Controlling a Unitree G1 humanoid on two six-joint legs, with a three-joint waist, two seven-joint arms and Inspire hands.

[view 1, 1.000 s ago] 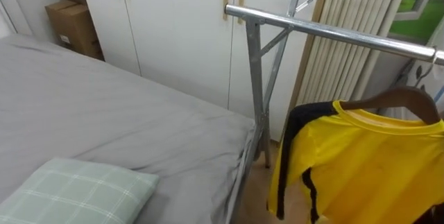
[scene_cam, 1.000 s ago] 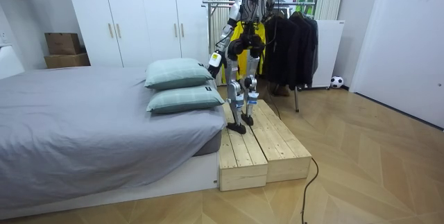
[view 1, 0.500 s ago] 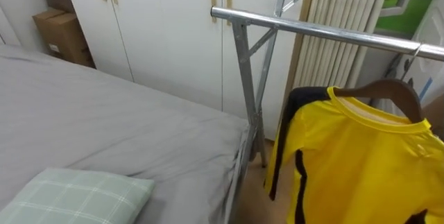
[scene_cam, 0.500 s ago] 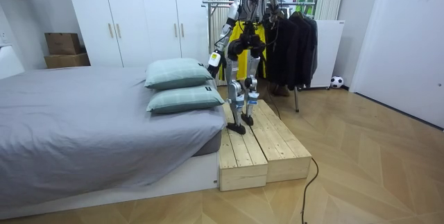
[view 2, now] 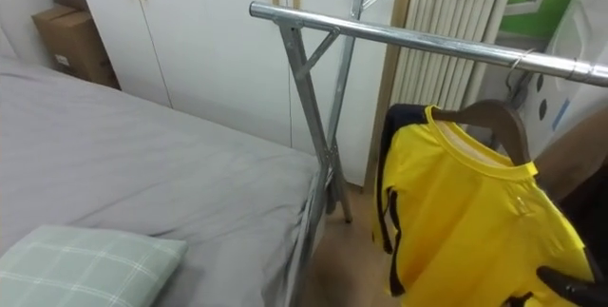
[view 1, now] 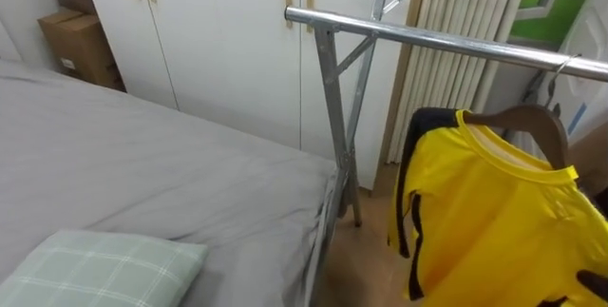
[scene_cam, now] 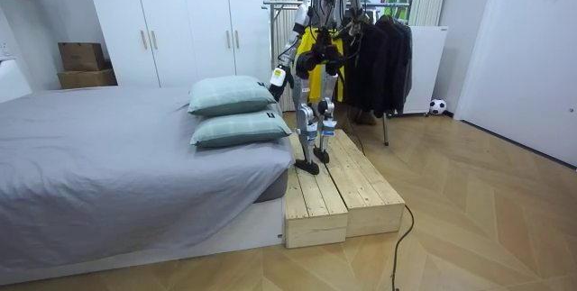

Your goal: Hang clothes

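A yellow shirt with black side stripes point(view 1: 494, 212) hangs on a brown wooden hanger point(view 1: 532, 122). The hanger's hook sits at the silver rail point(view 1: 427, 39) of a metal clothes rack. At the lower right edge, in front of the shirt, a dark part of my right hand point(view 1: 594, 281) shows against the cloth. I stand on a wooden platform point(scene_cam: 334, 187) between the bed and the rack, facing the rack. My left hand point(scene_cam: 278, 78) hangs low at my side over the bed's edge.
A grey bed point(view 1: 142, 164) with a green checked pillow point(view 1: 95, 269) lies to my left. White wardrobe doors point(view 1: 228, 50) and a cardboard box point(view 1: 71, 36) stand behind it. Dark clothes point(scene_cam: 383, 52) hang further along the rack, and a ball point(scene_cam: 437, 106) lies on the floor.
The whole view has shifted a little, so the camera moved. The shirt sits slightly further right against the rack post, and the dark hand has come into view at the lower right.
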